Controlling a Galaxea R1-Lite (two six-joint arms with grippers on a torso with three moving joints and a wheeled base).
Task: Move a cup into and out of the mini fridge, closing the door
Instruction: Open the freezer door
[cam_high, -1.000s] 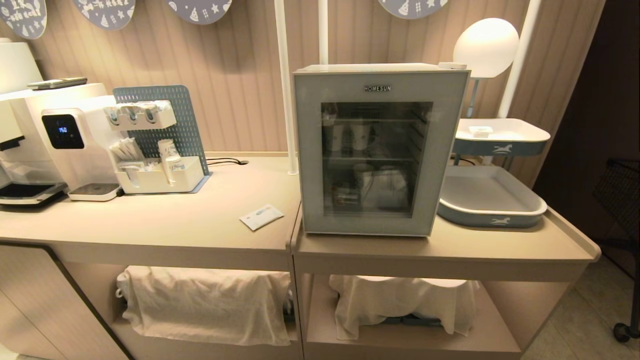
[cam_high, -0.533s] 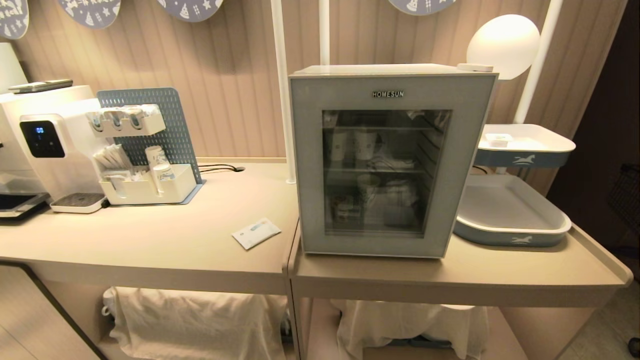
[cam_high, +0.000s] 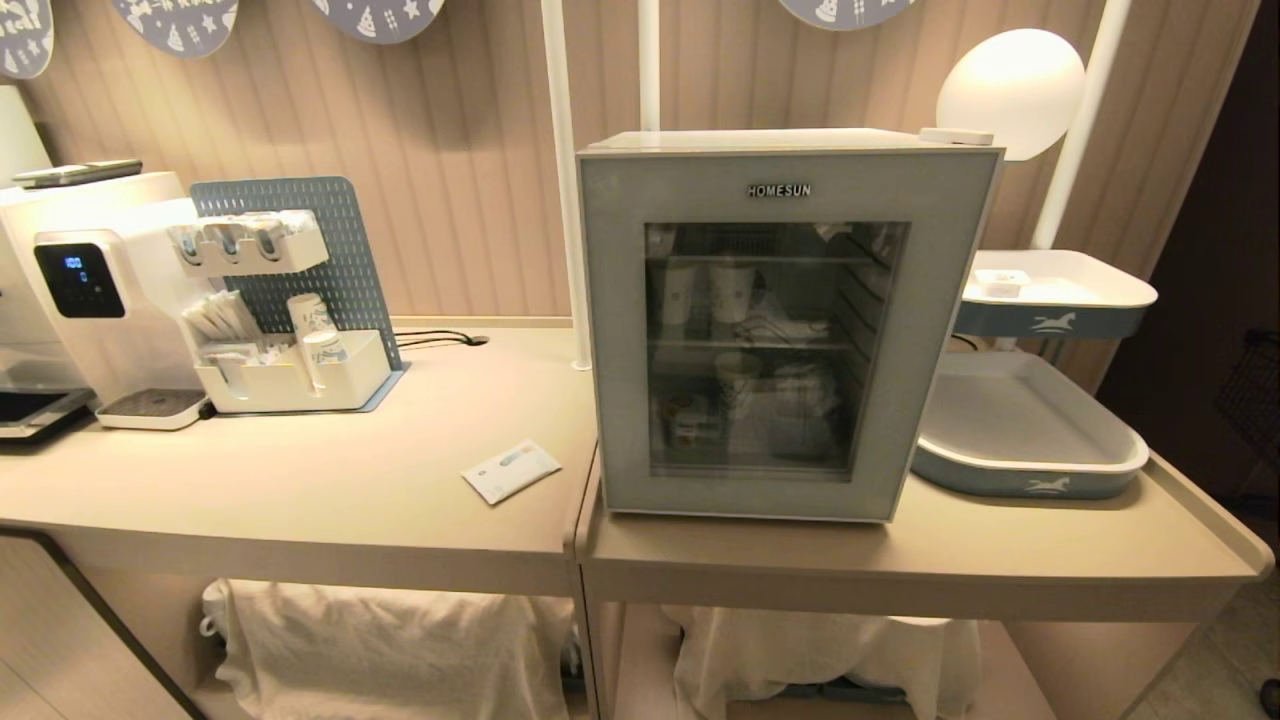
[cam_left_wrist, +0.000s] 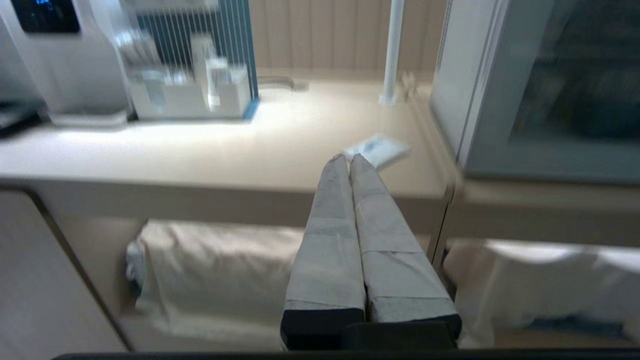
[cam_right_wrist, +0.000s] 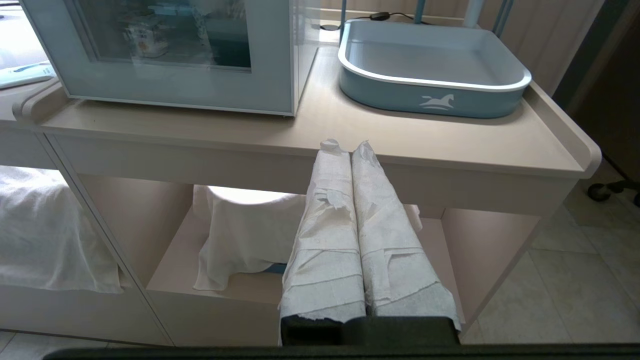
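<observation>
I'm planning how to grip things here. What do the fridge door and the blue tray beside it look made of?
The door: a matte grey-blue frame, probably plastic or coated metal, around a dark glass window that shows shelves behind it. The tray: smooth moulded plastic by its look, with a rounded white rim and printed horse.
</observation>
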